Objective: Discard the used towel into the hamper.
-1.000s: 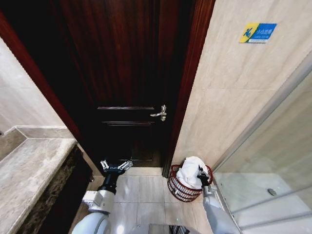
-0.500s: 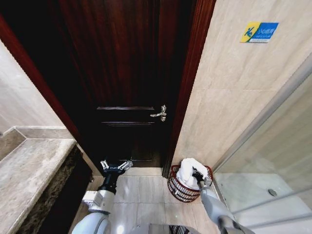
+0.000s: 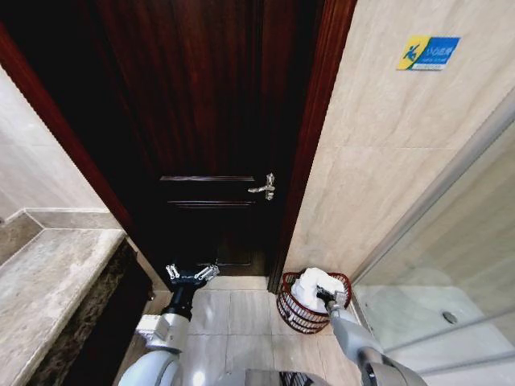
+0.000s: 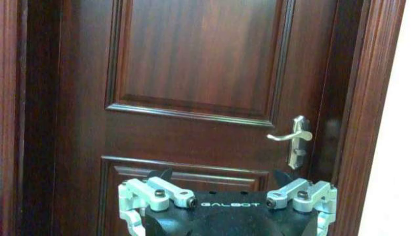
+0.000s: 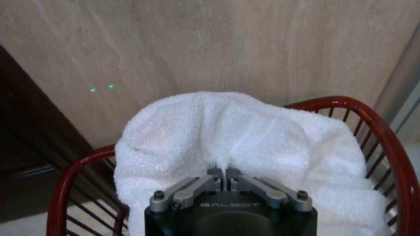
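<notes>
Pinching a fold of the white towel, the right gripper holds it heaped inside the hamper, which sits on the floor by the wall. The left gripper hangs spread near the door. Withdrawing while clamped would probably drag the towel over the rim.

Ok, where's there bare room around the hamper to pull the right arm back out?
Bare floor tiles lie between the hamper and the left gripper by the door. It is crowded on the other side: wall behind, shower glass beside. The right gripper, shut on the towel, sits inside the rim.
</notes>
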